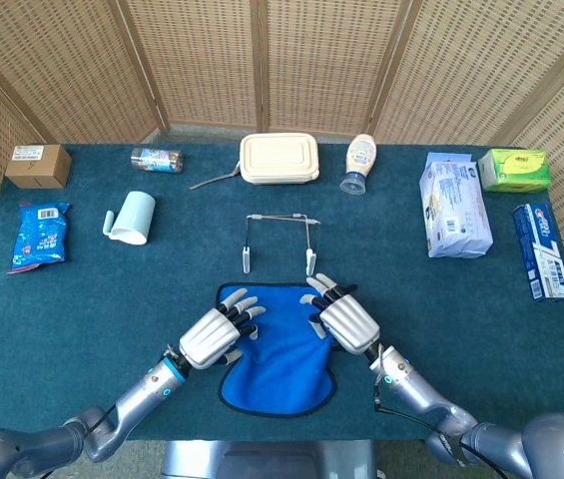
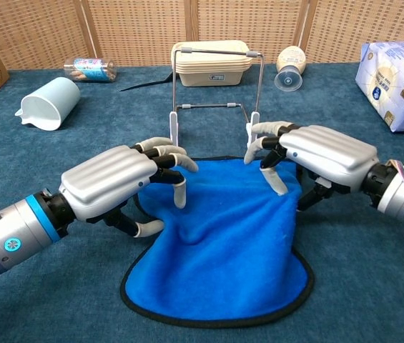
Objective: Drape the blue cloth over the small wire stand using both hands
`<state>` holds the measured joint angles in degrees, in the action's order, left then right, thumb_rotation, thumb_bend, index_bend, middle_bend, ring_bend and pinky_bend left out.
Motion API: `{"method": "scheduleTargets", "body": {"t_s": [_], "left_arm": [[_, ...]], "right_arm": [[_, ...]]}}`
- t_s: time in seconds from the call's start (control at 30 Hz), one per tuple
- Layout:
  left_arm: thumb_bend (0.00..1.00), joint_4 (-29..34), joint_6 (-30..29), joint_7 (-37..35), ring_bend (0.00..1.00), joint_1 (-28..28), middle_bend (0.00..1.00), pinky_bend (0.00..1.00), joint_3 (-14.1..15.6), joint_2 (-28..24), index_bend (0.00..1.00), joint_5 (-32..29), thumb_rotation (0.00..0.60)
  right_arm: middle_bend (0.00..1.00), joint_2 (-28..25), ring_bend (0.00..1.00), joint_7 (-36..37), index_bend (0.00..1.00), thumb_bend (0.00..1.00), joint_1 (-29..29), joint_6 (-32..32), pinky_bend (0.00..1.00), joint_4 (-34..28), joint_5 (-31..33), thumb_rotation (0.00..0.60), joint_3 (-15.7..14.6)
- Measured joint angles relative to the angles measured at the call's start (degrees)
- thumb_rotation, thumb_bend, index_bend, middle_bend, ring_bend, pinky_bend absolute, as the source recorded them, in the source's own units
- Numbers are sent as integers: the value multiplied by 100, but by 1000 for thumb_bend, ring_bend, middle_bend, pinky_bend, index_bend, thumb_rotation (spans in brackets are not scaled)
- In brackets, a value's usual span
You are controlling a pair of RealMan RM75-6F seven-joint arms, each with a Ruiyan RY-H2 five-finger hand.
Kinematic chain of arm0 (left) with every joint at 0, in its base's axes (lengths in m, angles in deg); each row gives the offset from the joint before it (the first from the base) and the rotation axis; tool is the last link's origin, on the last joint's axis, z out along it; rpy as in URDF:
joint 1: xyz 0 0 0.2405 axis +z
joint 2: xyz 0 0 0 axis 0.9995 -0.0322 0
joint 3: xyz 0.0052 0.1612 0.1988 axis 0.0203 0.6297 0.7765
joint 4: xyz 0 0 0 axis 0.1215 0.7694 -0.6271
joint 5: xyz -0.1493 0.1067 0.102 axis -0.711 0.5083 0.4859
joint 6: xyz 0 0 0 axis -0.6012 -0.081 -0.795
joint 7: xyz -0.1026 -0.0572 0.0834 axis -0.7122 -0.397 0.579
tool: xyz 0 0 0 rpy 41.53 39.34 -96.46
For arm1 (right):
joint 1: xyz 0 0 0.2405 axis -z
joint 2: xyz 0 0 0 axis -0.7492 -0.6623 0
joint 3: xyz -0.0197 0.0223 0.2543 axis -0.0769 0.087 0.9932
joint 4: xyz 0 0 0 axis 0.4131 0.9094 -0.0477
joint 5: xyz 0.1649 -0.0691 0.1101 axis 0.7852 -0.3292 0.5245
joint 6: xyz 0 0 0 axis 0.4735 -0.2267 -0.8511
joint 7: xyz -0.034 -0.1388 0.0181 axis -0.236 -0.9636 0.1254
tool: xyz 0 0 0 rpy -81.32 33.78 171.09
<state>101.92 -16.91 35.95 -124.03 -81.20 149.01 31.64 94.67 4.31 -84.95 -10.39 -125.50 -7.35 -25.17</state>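
Note:
The blue cloth (image 1: 280,351) (image 2: 223,257), edged in black, lies on the table just in front of the small wire stand (image 1: 280,236) (image 2: 216,78), which is upright and bare. My left hand (image 1: 217,335) (image 2: 114,183) sits on the cloth's far left corner. Its fingers curl down into the fabric and its thumb is at the edge, bunching the cloth between them. My right hand (image 1: 344,319) (image 2: 319,153) covers the far right corner, with fingers bent onto the cloth and the thumb under the raised edge.
Behind the stand are a cream lunch box (image 1: 279,158) and a sauce bottle (image 1: 358,163). A pale blue cup (image 1: 132,217) lies at the left, with a blue packet (image 1: 38,236) and a cardboard box (image 1: 38,165). At the right are a tissue pack (image 1: 454,205) and a toothpaste box (image 1: 540,249).

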Motion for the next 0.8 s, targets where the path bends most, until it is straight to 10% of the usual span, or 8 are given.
{"method": "scheduleTargets", "body": {"t_s": [0.8], "left_arm": [[488, -132, -346, -313, 277, 86, 383, 127, -66, 117, 677, -116, 600]], "right_arm": [[302, -11, 28, 19, 757, 374, 1, 7, 65, -56, 1, 600, 19]]}}
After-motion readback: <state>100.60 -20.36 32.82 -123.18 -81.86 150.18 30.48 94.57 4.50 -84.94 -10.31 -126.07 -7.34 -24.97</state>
